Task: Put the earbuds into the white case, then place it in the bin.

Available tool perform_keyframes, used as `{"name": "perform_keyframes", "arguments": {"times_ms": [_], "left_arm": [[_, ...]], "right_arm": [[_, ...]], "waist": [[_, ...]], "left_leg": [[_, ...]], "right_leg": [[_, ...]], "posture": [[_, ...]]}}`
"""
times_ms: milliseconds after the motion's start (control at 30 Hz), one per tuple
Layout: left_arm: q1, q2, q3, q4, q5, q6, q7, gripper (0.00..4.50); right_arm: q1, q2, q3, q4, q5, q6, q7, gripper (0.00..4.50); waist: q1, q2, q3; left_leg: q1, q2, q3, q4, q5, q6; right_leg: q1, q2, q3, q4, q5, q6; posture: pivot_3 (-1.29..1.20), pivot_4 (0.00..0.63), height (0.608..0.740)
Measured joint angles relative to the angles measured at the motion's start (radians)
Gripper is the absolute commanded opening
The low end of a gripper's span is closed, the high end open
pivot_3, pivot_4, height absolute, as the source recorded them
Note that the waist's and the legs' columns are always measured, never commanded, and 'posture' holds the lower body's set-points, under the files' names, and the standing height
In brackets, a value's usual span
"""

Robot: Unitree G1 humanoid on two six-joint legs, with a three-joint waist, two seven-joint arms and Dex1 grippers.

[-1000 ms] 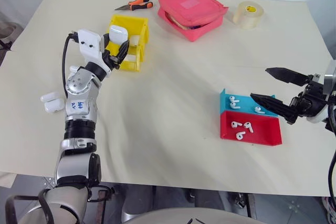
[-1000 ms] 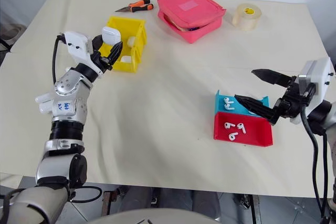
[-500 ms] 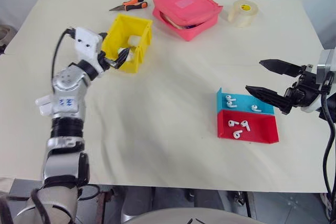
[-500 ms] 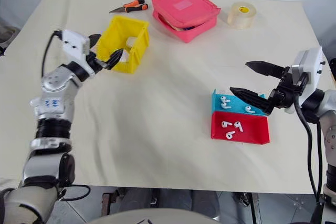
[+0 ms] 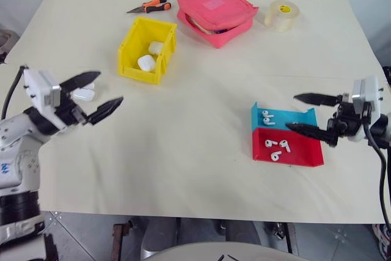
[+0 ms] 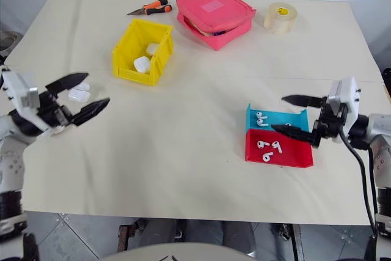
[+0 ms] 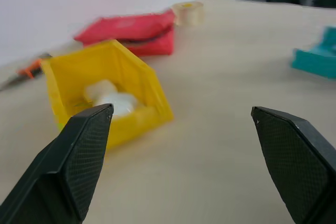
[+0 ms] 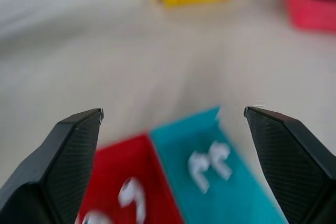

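Observation:
The yellow bin (image 5: pixel 132 58) stands at the back left of the table with two white cases (image 5: pixel 146 63) lying inside it. Further white cases (image 5: pixel 84 95) rest on the table to the bin's front left, just behind my left gripper (image 5: pixel 110 86). That gripper hangs open and empty, pointing level toward the bin. Several earbuds (image 5: pixel 267 116) lie in a blue tray (image 5: pixel 308 118), and more earbuds (image 5: pixel 278 148) in the red tray (image 5: pixel 302 157) joined to it. My right gripper (image 5: pixel 291 111) is open and empty, its fingers just over the blue tray's right part.
A pink zip pouch (image 5: pixel 215 11) sits behind the bin. Orange-handled pliers (image 5: pixel 149 6) lie to the pouch's left and a roll of clear tape (image 5: pixel 281 15) to its right. Bare tabletop stretches between the bin and the trays.
My left gripper let its white case go into the bin, opened, and pulled back and leftward off the bin. My right gripper sank a little toward the trays.

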Motion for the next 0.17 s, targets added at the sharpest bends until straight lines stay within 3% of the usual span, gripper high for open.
{"name": "perform_keyframes", "arguments": {"times_ms": [167], "left_arm": [[0.022, 0.002, 0.031, -0.021, -0.022, 0.011, -0.003, 4.47]], "right_arm": [[0.001, 0.0, -0.001, 0.008, 0.003, -0.01, 0.022, 4.5]], "waist": [[0.001, 0.0, 0.0]], "left_leg": [[0.001, 0.0, 0.0, 0.001, 0.0, 0.0]], "right_leg": [[0.001, 0.0, 0.0, 0.001, 0.0, -0.001]], "posture": [[0.0, 0.15, 0.74]]}}
